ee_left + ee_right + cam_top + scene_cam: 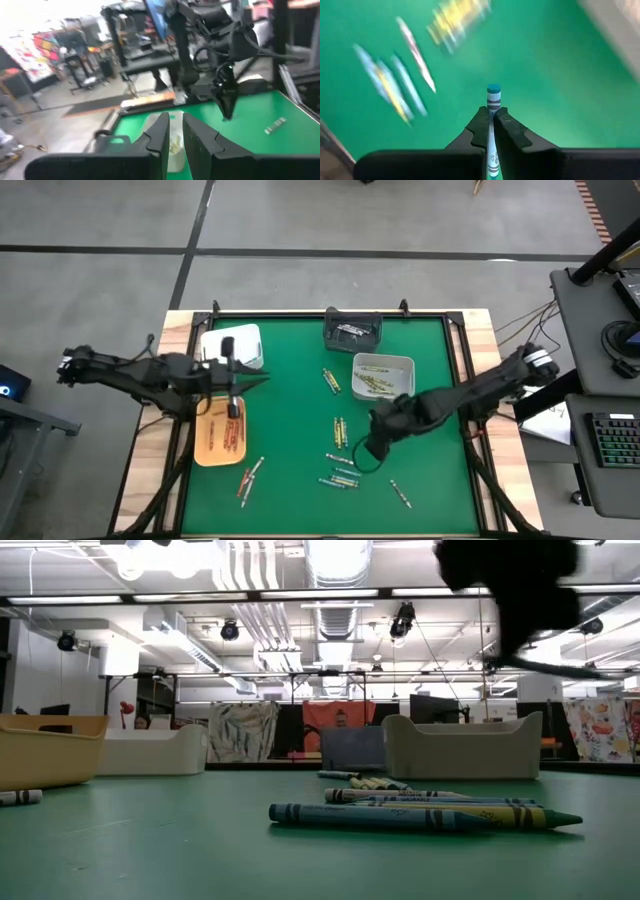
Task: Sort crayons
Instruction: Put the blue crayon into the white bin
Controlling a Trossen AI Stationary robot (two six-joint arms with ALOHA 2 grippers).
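Observation:
My right gripper (373,448) hangs above the middle of the green mat, shut on a green-blue crayon (493,97). It also shows dark at the top of the low view (510,580). Loose crayons lie on the mat: a yellow group (341,432), a green-blue and yellow group (341,472), red ones (250,477) and one alone (400,493). My left gripper (174,131) stands over the tan tray (205,450) at the mat's left. Its fingers are a narrow gap apart and hold nothing. My right gripper pinches the green-blue crayon between its two fingers. The crayon lies along the fingers, and its flat end (493,91) sticks out past the fingertips. The crayon is lifted clear of the mat.
The tan tray holds red crayons (233,430). A white tray (245,340) stands behind it. A pale bin (383,362) with yellow crayons and a dark bin (352,330) stand at the far middle. More crayons (330,380) lie left of the pale bin.

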